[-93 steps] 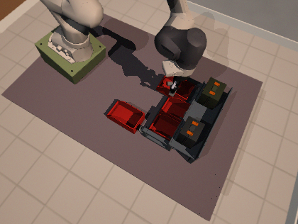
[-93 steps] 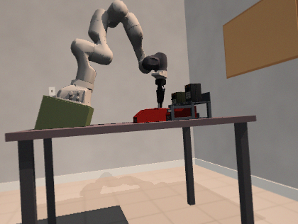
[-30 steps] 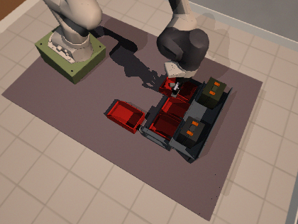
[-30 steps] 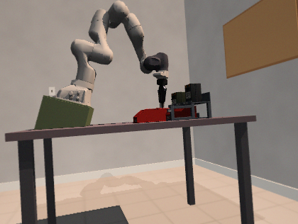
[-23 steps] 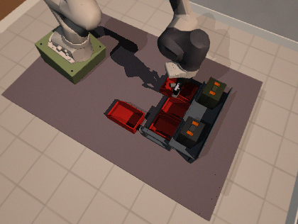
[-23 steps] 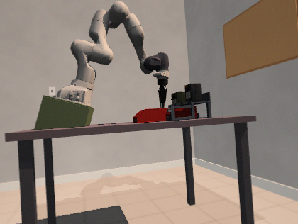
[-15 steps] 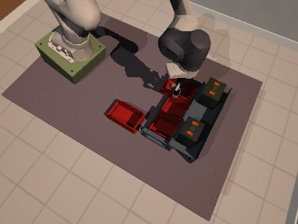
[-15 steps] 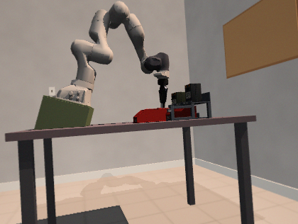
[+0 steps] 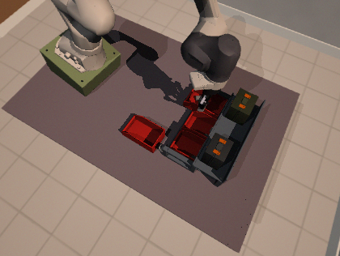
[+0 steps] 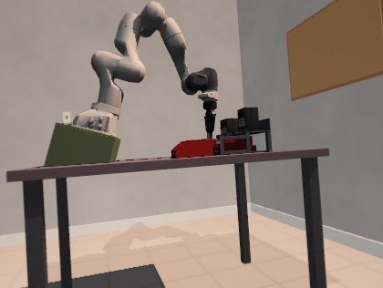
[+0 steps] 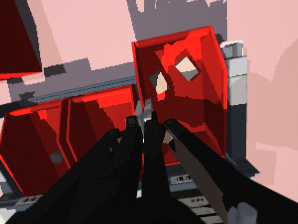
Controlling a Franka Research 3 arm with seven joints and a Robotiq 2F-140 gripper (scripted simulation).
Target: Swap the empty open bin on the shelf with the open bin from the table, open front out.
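Brown table (image 9: 81, 130) (image 10: 169, 163) bears dark grey shelf (image 9: 178, 156) (image 10: 248, 142) (image 11: 237, 112). Empty red open bin (image 9: 142, 129) (image 10: 193, 148) (image 11: 17, 40) stands on table before shelf. Red open bin with parts (image 9: 188, 100) (image 11: 200, 112) sits at shelf's end place, front jutting beyond neighbours. Black gripper (image 9: 203, 104) (image 10: 210, 136) (image 11: 146, 108) pinches its side wall. Two pale parts (image 11: 187, 68) lie inside.

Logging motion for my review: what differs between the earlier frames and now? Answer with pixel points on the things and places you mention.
The gripper (image 9: 203, 102) (image 10: 210, 136) (image 11: 146, 108) has moved slightly toward the shelf's (image 9: 178, 157) (image 10: 247, 142) (image 11: 238, 117) rear; the end bin with parts (image 9: 189, 104) (image 11: 202, 112) seems to have slid in with it. No grasp or release is clear. The loose bin (image 9: 142, 129) (image 11: 17, 40) stayed put.
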